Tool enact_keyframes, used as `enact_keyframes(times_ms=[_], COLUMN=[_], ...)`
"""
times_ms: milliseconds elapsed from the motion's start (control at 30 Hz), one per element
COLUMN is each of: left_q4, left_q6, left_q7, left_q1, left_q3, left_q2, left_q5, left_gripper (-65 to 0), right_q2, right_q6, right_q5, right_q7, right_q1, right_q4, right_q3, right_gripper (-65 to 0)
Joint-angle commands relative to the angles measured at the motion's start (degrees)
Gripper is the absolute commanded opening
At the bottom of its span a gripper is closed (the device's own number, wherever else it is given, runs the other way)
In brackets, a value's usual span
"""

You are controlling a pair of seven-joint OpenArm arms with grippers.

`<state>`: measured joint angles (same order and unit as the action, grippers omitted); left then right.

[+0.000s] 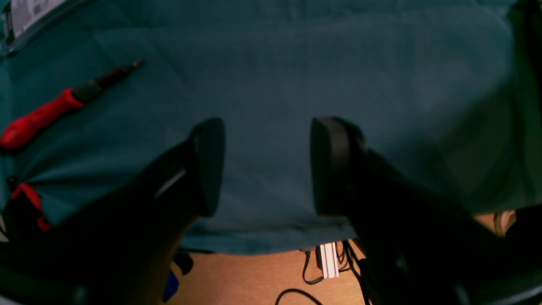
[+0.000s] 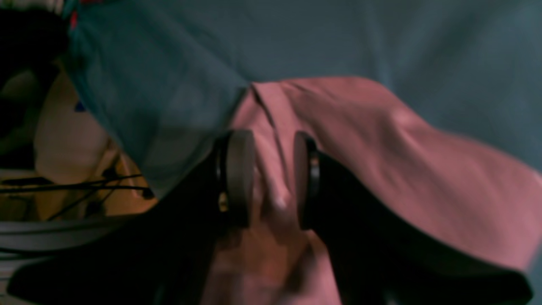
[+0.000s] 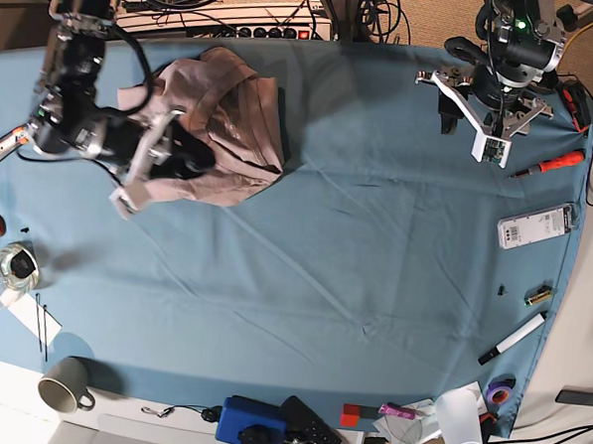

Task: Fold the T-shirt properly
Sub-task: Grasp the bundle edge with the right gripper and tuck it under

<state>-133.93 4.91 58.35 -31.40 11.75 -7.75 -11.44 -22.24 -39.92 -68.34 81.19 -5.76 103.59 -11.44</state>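
**Pink-beige T-shirt bunched at the far corner, right arm above it**

Pink-beige T-shirt (image 3: pixel 222 129) is lying crumpled in a heap on the blue tablecloth (image 3: pixel 355 245), near the table's far edge, on the left of the base view. It is not folded; the fabric is piling up in loose ridges.

Right gripper (image 2: pixel 274 178) is sitting at the heap's left edge in the base view. Its wrist view is blurry, but it is showing a ridge of the shirt's fabric running between the two round pads (image 2: pixel 239 178), and its jaws are part open above the T-shirt. The rest of the cloth is draping away to the right of that view, over the blue cloth.

Left gripper (image 1: pixel 266 165) is hanging over bare tablecloth at the far right corner in the base view, well apart from the shirt. Its jaws are standing wide apart with only blue cloth showing between them, holding nothing.

A red-handled screwdriver (image 1: pixel 59 106) is lying on the cloth near the left gripper. A white mug (image 3: pixel 64 387), a marker (image 3: pixel 514 338) and a blue box (image 3: pixel 251 424) are sitting along the near edge of the table.
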Motion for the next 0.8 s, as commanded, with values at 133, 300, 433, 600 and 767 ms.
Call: enact_keyframes(times_ms=[133, 300, 433, 600, 767], left_q4=[-1.07, -1.07, -1.07, -1.07, -1.07], left_q6=[0.04, 0.04, 0.07, 0.07, 1.16], left_q7=[-1.4, -1.36, -1.33, -1.42, -6.4], left_q1=[0.13, 0.11, 0.11, 0.13, 0.11], left_q3=[0.11, 0.11, 0.11, 0.11, 0.13], left_q2=[-0.17, -0.2, -0.2, -0.2, -0.22], left_q5=[-1.49, -1.88, -1.88, -1.88, -0.63], left_gripper=[-34.3, -34.3, -34.3, -34.3, -35.6], right_q2=[-1.55, -1.57, -1.57, -1.57, -1.46], right_q6=[-0.08, -0.08, -0.08, -0.08, -0.08], right_q5=[-1.46, 0.68, 0.59, -5.46, -8.22], right_q7=[-1.19, -1.19, -1.19, -1.19, -1.19], right_q1=[-3.02, -3.41, -3.43, -2.69, -2.6], right_q4=[-2.95, -14.05, -17.11, -13.97, -4.26], right_q3=[1.09, 7.87, 10.47, 8.24, -0.79], right_gripper=[-47.8, -47.8, -47.8, -47.8, -47.8])
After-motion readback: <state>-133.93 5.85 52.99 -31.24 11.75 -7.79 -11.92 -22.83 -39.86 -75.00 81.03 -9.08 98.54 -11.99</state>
